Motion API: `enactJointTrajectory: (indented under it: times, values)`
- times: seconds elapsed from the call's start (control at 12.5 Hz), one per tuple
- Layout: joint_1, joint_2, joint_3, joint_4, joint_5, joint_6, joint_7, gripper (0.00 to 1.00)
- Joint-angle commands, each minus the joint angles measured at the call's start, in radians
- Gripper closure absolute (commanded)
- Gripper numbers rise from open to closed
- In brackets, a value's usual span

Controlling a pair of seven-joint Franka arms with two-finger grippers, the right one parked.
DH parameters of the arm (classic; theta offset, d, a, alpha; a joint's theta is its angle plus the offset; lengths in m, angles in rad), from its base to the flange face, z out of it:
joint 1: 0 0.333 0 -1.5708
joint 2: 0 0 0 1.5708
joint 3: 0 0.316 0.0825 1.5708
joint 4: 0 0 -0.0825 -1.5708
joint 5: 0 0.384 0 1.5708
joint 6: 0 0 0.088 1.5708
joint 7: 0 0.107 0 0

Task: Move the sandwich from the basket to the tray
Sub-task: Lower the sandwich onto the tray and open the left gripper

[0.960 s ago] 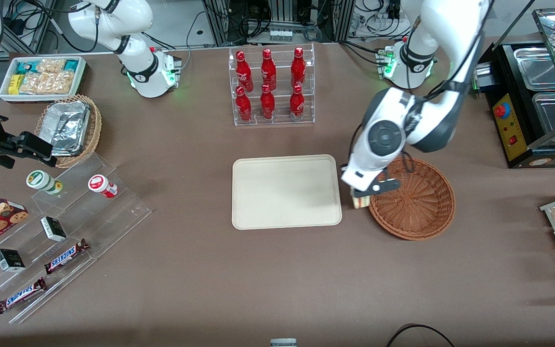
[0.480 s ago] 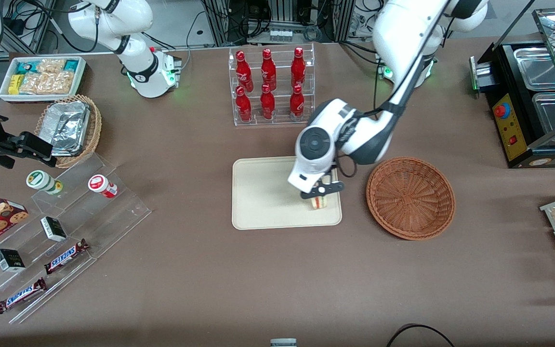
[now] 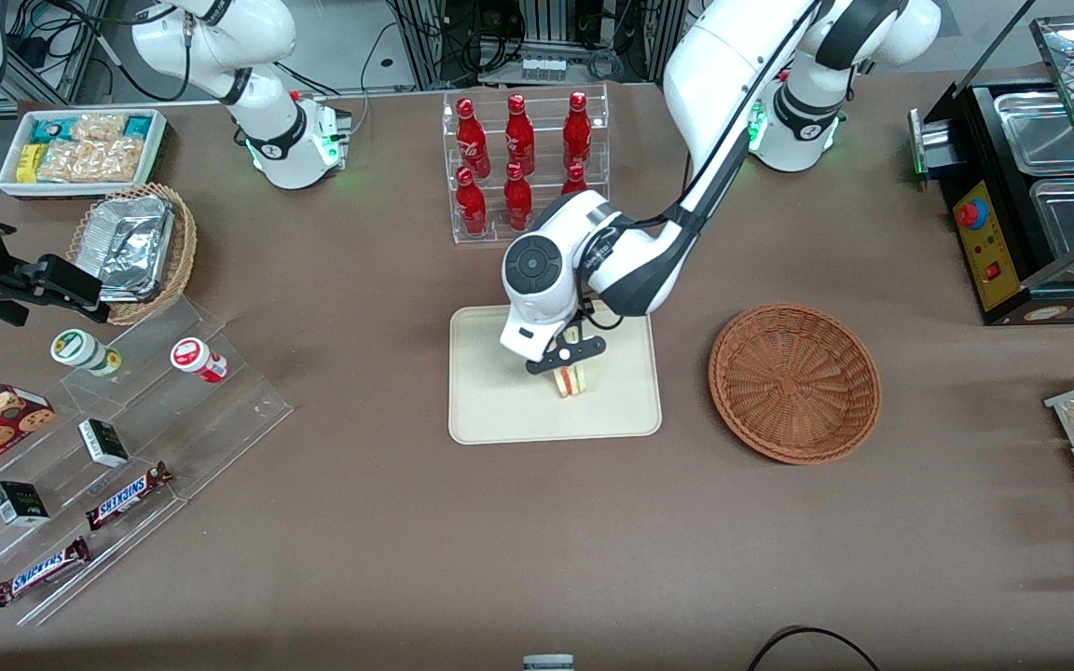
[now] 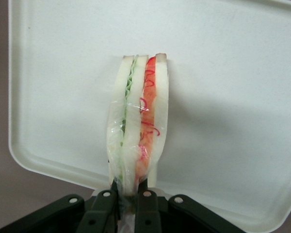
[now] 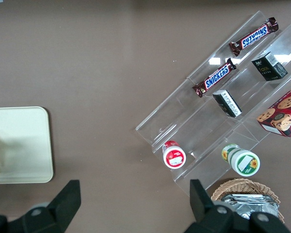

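Observation:
The sandwich (image 3: 572,379), a wrapped wedge of white bread with green and red filling, hangs over the middle of the cream tray (image 3: 490,410). My left gripper (image 3: 567,360) is shut on its upper end and holds it upright just above the tray floor. In the left wrist view the sandwich (image 4: 138,121) runs out from between my black fingers (image 4: 103,206), with the tray (image 4: 233,73) under it. The round reddish-brown wicker basket (image 3: 794,382) stands beside the tray, toward the working arm's end of the table, with nothing in it.
A clear rack of red bottles (image 3: 523,168) stands farther from the front camera than the tray. A tan basket of foil containers (image 3: 131,247), a white snack bin (image 3: 80,149) and a clear stepped snack display (image 3: 108,447) lie toward the parked arm's end.
My left gripper has carried the sandwich from the basket's rim over the tray's edge to the middle of the tray. The basket has stayed where it was.

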Motion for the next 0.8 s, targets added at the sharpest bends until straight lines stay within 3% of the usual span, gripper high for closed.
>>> enactJointTrajectory:
  times: [0.0,0.08,0.16,0.24,0.48,0.72]
  values:
    - [-0.02,0.038,0.014,0.035,-0.009,0.026,-0.022,0.89]
    - [-0.019,0.038,0.014,0.035,-0.009,0.037,-0.019,0.8]
    - [-0.016,0.036,0.014,0.036,-0.01,0.037,-0.022,0.28]
    - [-0.014,0.028,0.014,0.038,-0.009,0.036,-0.018,0.0]
    - [0.003,-0.037,0.019,0.035,-0.007,0.016,-0.007,0.0]
    - [0.038,-0.122,0.019,0.032,0.002,-0.11,0.063,0.0]
